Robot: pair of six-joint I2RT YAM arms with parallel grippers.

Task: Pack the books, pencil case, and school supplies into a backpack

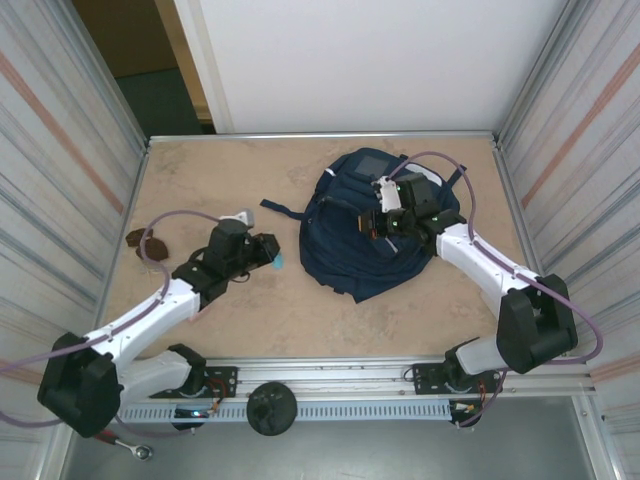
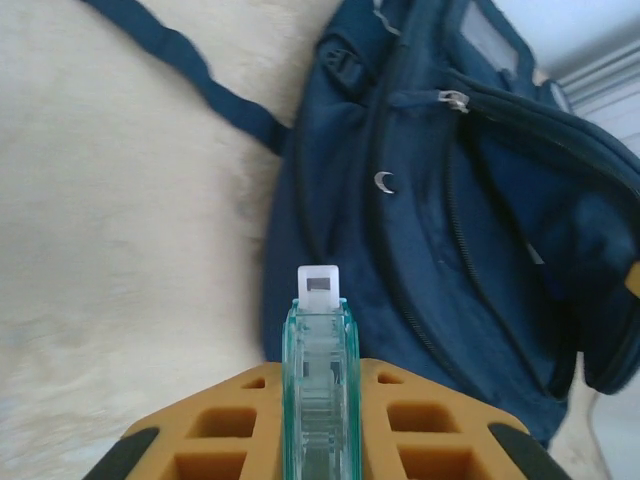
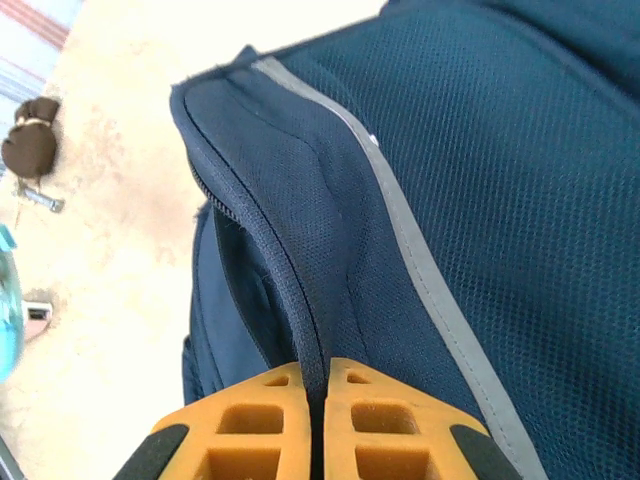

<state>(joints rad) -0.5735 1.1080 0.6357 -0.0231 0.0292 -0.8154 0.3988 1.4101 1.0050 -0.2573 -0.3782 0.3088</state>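
Note:
The navy backpack (image 1: 350,255) lies at the back right of the table, its main compartment gaping open (image 2: 520,240). My right gripper (image 1: 385,222) is over it, shut on the zipper edge of the backpack's opening (image 3: 300,300), and holds that fabric up. My left gripper (image 1: 272,255) hovers left of the backpack, shut on a slim teal see-through school supply with a white tip (image 2: 320,340). The tip points toward the bag. The books and the pencil case are out of view.
A loose backpack strap (image 1: 282,209) trails left across the table. Brown lumpy pieces (image 1: 138,240) lie at the far left, near the wall. Metal walls close in both sides, and a rail with a black knob (image 1: 271,406) runs along the near edge.

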